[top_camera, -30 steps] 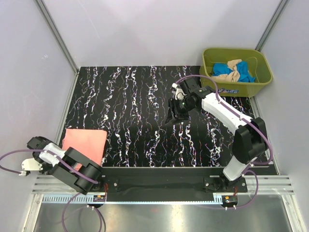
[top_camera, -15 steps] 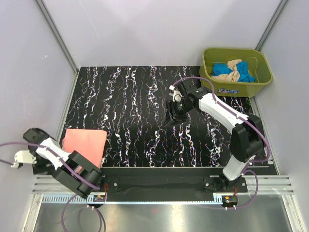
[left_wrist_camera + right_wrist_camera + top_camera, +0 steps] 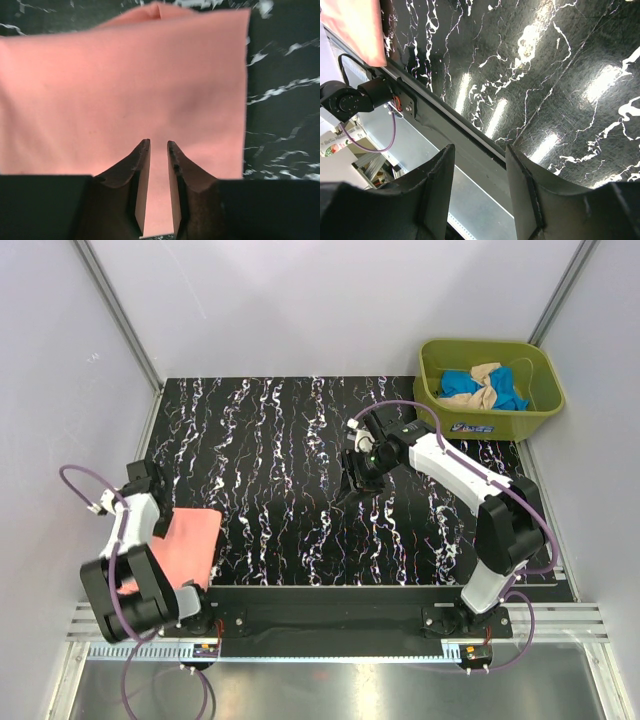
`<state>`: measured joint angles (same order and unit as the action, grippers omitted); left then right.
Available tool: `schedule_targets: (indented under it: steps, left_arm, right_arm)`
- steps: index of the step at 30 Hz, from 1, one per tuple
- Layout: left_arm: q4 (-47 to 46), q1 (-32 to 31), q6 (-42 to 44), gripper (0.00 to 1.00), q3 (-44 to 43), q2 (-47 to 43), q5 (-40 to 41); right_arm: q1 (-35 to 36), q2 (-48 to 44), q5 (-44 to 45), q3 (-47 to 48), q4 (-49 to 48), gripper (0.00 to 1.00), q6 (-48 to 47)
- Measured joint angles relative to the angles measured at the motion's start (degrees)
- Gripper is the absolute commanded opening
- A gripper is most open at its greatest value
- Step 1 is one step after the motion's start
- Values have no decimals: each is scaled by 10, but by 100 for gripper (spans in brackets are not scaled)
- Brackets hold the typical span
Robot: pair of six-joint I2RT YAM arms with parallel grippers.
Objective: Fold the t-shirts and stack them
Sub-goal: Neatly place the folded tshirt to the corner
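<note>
- Lying flat as a folded rectangle, the salmon-pink cloth t-shirt (image 3: 190, 540) sits at the near left of the black white-veined tabletop (image 3: 280, 440).
- The left gripper (image 3: 157, 145) hangs over this pink shirt, its jaws only a narrow slit apart with nothing between them.
- The right gripper (image 3: 358, 478) hovers above the bare middle of the table, jaws wide and empty.
- A crumpled bright blue t-shirt (image 3: 460, 385) and a beige-tan t-shirt (image 3: 487, 378) lie together in the olive-green plastic tub (image 3: 485, 343) at the far right corner.
</note>
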<state>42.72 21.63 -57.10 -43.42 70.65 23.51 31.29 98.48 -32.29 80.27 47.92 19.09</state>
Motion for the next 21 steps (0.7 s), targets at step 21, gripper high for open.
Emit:
schedule_targets:
  steps: [21]
  left_arm:
    - [-108,42,135,23,-19,149,1]
  right_arm:
    - [0,-5,28,10,15,53,-8]
